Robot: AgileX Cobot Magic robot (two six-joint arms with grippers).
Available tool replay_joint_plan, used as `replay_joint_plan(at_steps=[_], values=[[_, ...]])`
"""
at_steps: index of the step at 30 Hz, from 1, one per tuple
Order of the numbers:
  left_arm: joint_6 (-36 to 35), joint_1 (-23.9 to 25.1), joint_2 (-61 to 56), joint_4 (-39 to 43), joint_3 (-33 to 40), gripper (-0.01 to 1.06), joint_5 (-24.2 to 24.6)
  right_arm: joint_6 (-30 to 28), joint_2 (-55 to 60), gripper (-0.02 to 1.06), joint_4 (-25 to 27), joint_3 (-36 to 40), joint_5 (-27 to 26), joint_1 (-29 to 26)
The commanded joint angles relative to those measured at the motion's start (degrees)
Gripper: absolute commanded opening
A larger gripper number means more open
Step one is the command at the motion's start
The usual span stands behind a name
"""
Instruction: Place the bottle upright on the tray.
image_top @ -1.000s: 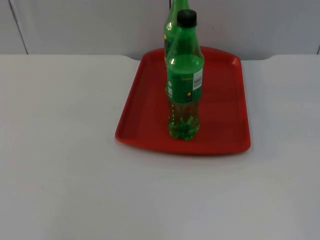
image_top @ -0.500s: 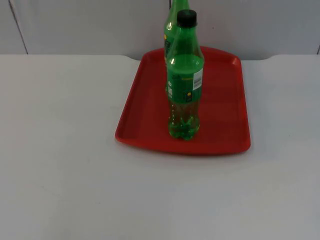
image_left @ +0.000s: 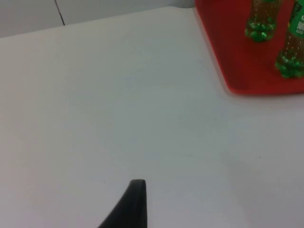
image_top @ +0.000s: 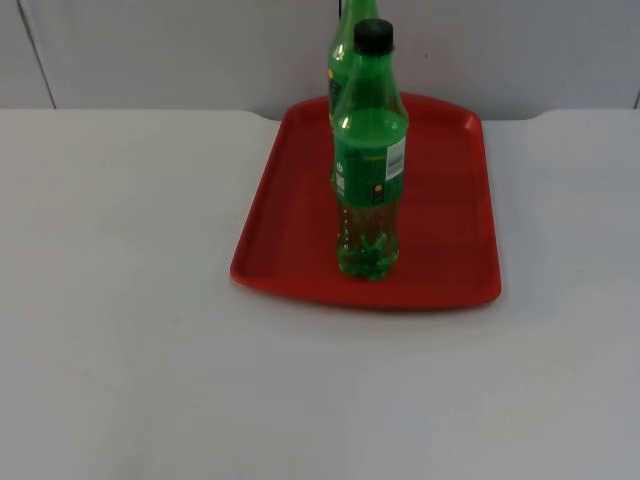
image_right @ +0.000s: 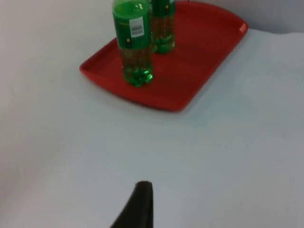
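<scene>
Two green plastic bottles stand upright on the red tray (image_top: pixel 450 200). The front bottle (image_top: pixel 368 160) has a black cap and a white label patch and stands near the tray's front edge. The rear bottle (image_top: pixel 345 55) stands right behind it and is partly hidden by it. In the left wrist view the tray (image_left: pixel 223 52) carries both bottle bases (image_left: pixel 290 57) (image_left: pixel 259 26); my left gripper (image_left: pixel 135 204) hangs over bare table well to the tray's left. My right gripper (image_right: pixel 140 204) hovers over the table apart from the tray (image_right: pixel 204 57) and the front bottle (image_right: pixel 133 42).
The white table top (image_top: pixel 130 300) spreads wide to the left, the right and in front of the tray. The grey partition wall (image_top: pixel 150 50) closes the table off just behind the tray's far edge.
</scene>
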Motion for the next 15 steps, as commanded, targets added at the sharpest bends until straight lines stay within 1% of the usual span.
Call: replay_joint_plan(at_steps=[1, 3, 6, 10, 15], values=[[0.0, -0.3, -0.2, 0.1, 0.3, 1.05, -0.7, 1.8, -0.2, 0.87, -1.6, 0.3, 0.5, 0.1], [0.0, -0.3, -0.2, 0.1, 0.3, 1.05, -0.7, 2.4, -0.2, 0.87, -1.9, 0.3, 0.5, 0.1], [0.0, -0.3, -0.2, 0.1, 0.3, 1.05, -0.7, 1.7, -0.2, 0.87, -1.5, 0.3, 0.5, 0.1], [0.0, -0.3, -0.2, 0.1, 0.3, 1.05, -0.7, -4.5, -0.2, 0.87, 1.6, 0.3, 0.5, 0.1], [0.0, -0.3, -0.2, 0.1, 0.3, 1.05, -0.7, -5.1, -0.2, 0.87, 2.0, 0.3, 0.4, 0.1]])
